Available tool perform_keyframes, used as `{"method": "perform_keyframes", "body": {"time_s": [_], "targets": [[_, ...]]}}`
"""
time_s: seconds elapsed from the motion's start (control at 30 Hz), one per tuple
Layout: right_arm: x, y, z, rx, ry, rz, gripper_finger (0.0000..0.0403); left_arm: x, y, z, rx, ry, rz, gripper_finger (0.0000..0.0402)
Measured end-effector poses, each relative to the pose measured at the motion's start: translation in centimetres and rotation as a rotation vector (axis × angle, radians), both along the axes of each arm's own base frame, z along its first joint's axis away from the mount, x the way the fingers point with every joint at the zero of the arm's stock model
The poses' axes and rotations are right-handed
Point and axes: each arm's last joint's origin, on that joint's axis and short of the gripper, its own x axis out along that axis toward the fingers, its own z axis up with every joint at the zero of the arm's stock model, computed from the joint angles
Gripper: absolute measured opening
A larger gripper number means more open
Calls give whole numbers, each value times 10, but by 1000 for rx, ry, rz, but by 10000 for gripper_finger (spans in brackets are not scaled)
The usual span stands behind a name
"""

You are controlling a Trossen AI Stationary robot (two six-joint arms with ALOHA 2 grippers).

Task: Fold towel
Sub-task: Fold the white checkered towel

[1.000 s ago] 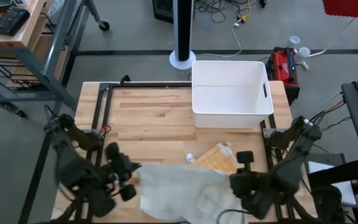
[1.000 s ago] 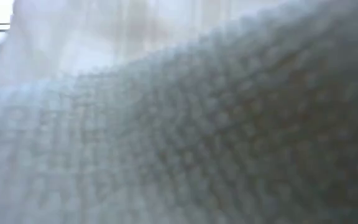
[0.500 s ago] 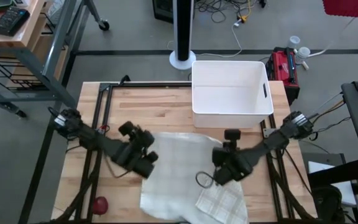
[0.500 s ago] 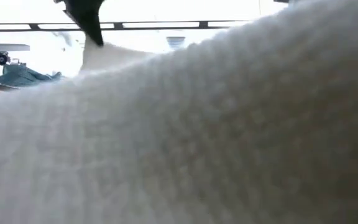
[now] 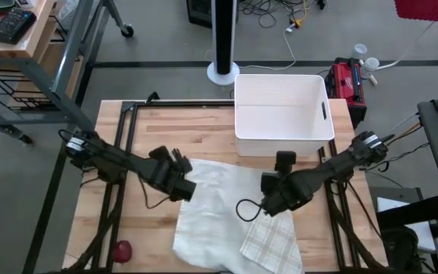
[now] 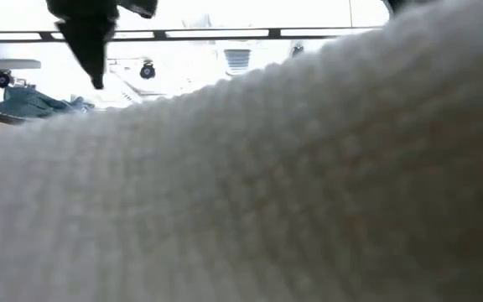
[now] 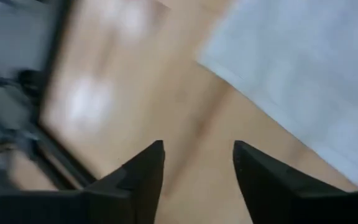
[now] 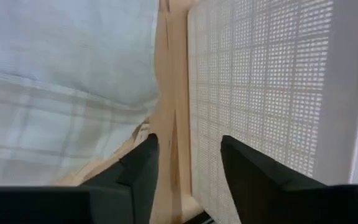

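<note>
1. Towel of pale off-white woven cloth [image 5: 219,202] lies spread on the near half of the light wooden butcher-block tabletop [image 5: 181,133], reaching to the near edge; in the low view its weave [image 6: 292,193] fills almost the whole picture, right up against the lens.
2. On the towel's near right corner a plaid-checked part of cloth [image 5: 272,245] shows, folded over or lying on top; which, I cannot tell.
3. A small red round object [image 5: 123,249] sits on the wood just right of the frame near the tabletop's near left corner, well apart from the towel.
4. Left gripper [image 5: 179,183] hangs at the towel's left edge; in the left wrist view its two dark jaws stand spread with bare wood between them, holding nothing, and the towel's corner [image 7: 303,81] lies ahead of them.
5. Right gripper [image 5: 274,196] hovers over the towel's right side, with a loop of black cable [image 5: 245,210] beside it; in the right wrist view its jaws are parted and empty, with cloth and wood below.
6. Farther back, a white rectangular plastic bin [image 5: 284,114] stands on the tabletop's far right part, just beyond the towel's far edge; its perforated wall [image 8: 272,93] shows in the right wrist view.
</note>
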Motion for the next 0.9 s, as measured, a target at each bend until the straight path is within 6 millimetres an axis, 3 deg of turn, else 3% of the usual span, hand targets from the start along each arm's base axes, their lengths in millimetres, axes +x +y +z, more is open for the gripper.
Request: {"method": "perform_keyframes", "body": {"time_s": [0.23,0.47,0.63,0.9], "targets": [[-12,7,24,100,-177,84,188,-12,-41,-4,-309,-85,-5,212],[-10,11,37,174,-326,146,190,-15,-85,-42,-577,-318,106,210],[-1,16,36,190,-372,188,190,-24,-84,-76,-560,-306,236,199],[10,24,19,179,-352,205,190,-36,-74,-106,-512,-315,351,192]]}}
